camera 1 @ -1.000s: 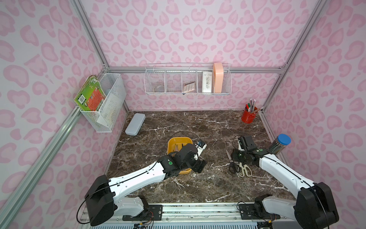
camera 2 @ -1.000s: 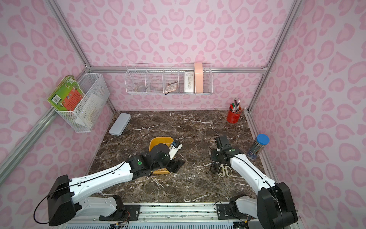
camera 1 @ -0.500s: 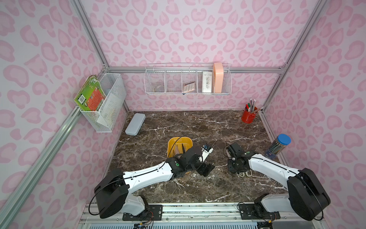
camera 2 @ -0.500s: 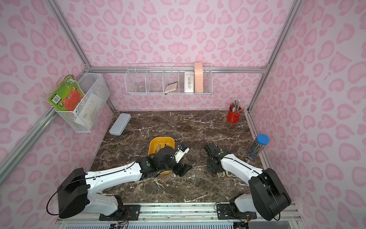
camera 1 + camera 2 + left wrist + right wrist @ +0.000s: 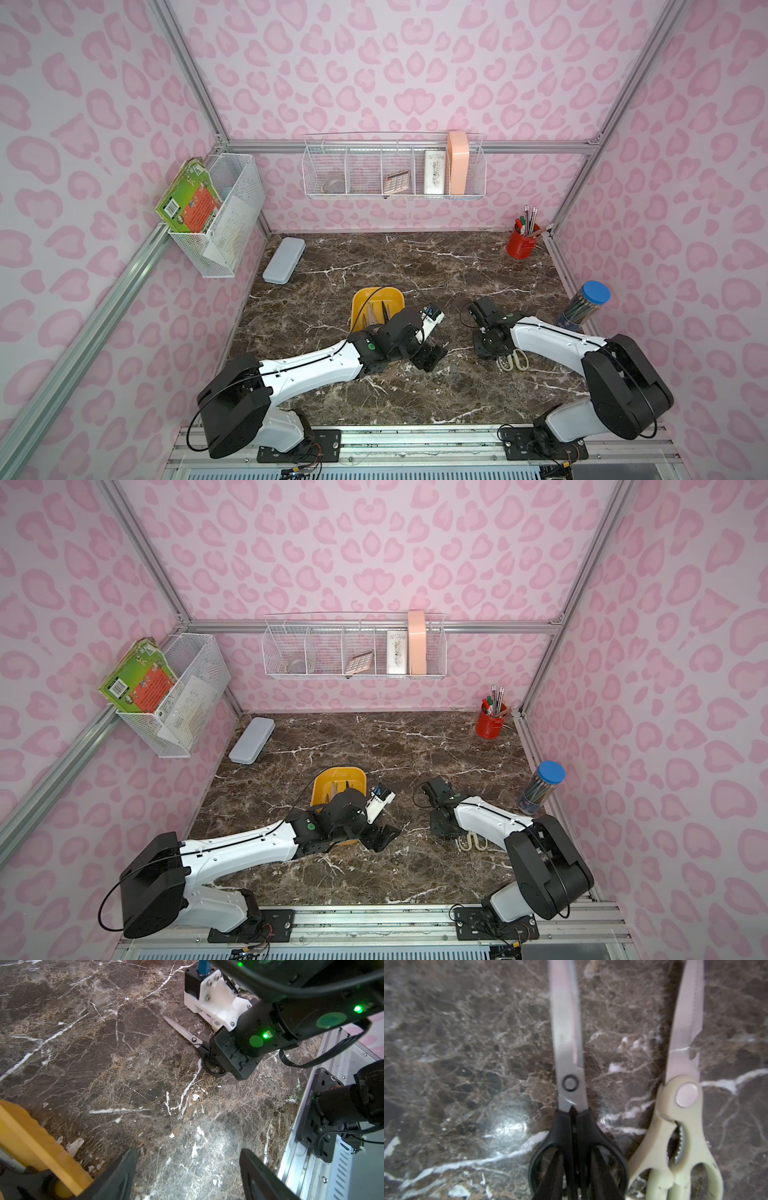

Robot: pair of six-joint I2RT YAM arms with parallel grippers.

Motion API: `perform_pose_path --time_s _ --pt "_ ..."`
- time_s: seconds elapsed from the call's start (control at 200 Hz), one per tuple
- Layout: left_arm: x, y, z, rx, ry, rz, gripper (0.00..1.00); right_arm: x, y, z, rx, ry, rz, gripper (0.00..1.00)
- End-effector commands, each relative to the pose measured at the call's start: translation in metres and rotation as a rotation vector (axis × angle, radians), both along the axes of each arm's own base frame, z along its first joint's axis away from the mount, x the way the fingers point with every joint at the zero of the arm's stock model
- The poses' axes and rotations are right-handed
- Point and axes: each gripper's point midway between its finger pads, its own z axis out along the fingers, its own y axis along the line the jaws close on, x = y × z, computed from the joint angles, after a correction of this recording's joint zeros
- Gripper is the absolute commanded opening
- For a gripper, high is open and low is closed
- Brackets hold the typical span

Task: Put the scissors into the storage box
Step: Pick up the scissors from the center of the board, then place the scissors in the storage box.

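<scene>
The yellow storage box (image 5: pixel 376 301) stands mid-table with several scissors (image 5: pixel 376 316) lying in it; its wall (image 5: pixel 31 1136) shows beside my left gripper. My left gripper (image 5: pixel 187 1167) hangs open over bare marble just right of the box, holding nothing. Black-handled scissors (image 5: pixel 569 1053) lie flat on the table, blades pointing away from my right gripper. My right gripper (image 5: pixel 576 1153) has its fingers through the handle loops and is shut on the handle bars between them. Cream-handled scissors (image 5: pixel 683 1105) lie right beside them, untouched; their handles (image 5: pixel 513 359) peek out from under the right arm.
A grey-blue case (image 5: pixel 284 260) lies at the back left. At the back right stands a red cup of pencils (image 5: pixel 521 243). A clear tube with a blue lid (image 5: pixel 584 307) stands by the right wall. White wire baskets (image 5: pixel 395 174) hang on the walls. The metal rail (image 5: pixel 301 1147) runs along the front edge.
My right gripper has come down onto the black scissors' handles and closed on them. My left arm has swung right, away from the box, still open.
</scene>
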Motion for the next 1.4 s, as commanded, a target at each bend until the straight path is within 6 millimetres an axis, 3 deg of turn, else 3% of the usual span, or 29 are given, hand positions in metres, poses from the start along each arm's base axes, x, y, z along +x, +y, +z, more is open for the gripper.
perform_pose_path --time_s 0.0,0.295,0.55,0.655,0.785,0.91,1.105,1.26,1.395 --pt "0.005 0.002 0.002 0.005 -0.016 0.022 0.82 -0.007 0.005 -0.009 0.017 0.045 0.024 0.19" --pt "0.009 0.006 0.006 0.001 -0.028 0.054 0.83 -0.001 0.013 -0.005 0.044 0.037 0.041 0.00" --pt "0.026 0.032 0.034 -0.051 -0.086 0.161 0.84 0.022 0.034 0.042 0.088 -0.060 0.079 0.00" --pt "0.047 0.067 0.038 -0.014 -0.100 0.339 0.83 0.029 0.051 0.061 0.110 -0.102 0.108 0.00" --pt "0.060 0.116 0.037 0.038 -0.099 0.522 0.84 0.033 0.086 0.081 0.145 -0.130 0.172 0.00" --pt "0.060 0.178 0.025 0.074 -0.062 0.750 0.84 0.030 0.142 0.106 0.208 -0.166 0.277 0.00" --pt "0.034 0.256 0.004 0.107 -0.028 1.021 0.84 0.011 0.237 0.129 0.291 -0.164 0.453 0.00" --pt "0.010 0.301 -0.002 0.112 -0.068 1.171 0.84 -0.004 0.287 0.117 0.360 -0.091 0.532 0.00" --pt "-0.002 0.319 -0.007 0.070 -0.114 1.213 0.84 -0.008 0.304 0.092 0.395 -0.016 0.527 0.00"
